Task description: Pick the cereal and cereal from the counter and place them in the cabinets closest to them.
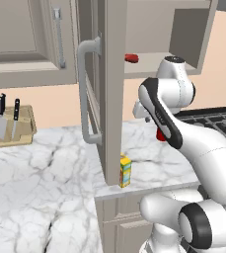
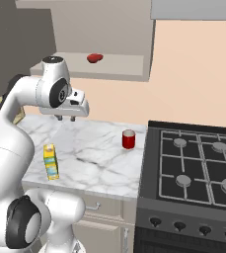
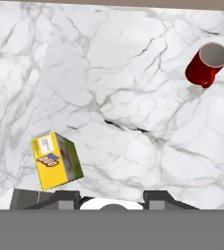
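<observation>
We hold our hand (image 2: 66,118) high above the marble worktop (image 2: 99,148), fingers pointing straight down, open and gripping nothing. The narrow yellow cereal box (image 3: 56,160) stands upright near the worktop's front edge, well apart from the red cup (image 2: 129,139) by the hob (image 2: 198,168).

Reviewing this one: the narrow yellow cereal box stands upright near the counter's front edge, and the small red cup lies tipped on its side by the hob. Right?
Not quite. The small red cup stands upright, as the right base view shows; the narrow yellow cereal box does stand upright near the front edge of the white marble counter.
</observation>
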### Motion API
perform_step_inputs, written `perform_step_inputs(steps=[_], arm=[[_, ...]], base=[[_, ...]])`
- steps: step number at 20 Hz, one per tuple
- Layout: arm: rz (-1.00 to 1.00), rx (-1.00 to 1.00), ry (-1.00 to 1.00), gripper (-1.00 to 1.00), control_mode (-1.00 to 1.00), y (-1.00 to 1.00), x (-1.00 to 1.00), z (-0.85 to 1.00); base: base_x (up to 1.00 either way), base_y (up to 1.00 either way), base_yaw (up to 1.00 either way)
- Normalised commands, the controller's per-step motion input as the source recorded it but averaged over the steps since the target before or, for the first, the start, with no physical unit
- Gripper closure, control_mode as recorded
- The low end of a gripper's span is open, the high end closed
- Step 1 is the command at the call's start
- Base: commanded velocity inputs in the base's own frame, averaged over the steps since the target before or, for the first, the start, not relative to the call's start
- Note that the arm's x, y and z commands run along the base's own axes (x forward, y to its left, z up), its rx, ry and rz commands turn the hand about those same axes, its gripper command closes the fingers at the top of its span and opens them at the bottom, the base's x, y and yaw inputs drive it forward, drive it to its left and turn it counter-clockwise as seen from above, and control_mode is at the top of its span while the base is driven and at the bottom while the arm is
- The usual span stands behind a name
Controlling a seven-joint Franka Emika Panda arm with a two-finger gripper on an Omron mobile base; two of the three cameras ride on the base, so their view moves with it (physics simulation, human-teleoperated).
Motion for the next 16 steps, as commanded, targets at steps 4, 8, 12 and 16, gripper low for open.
perform_step_inputs(steps=[4, 8, 12, 16], arm=[[0.00, 0.00, 0.00, -1.00, -1.00, 0.00, 0.00, 0.00], [0.00, 0.00, 0.00, -1.00, -1.00, 0.00, -0.02, -0.01], [0.01, 0.00, 0.00, -1.00, -1.00, 0.00, -0.17, -0.12], [0.04, 0.00, -0.01, -1.00, -1.00, 0.00, -0.27, -0.20]], base=[[0.00, 0.00, 0.00], [0.00, 0.00, 0.00], [0.00, 0.00, 0.00], [0.00, 0.00, 0.00]])
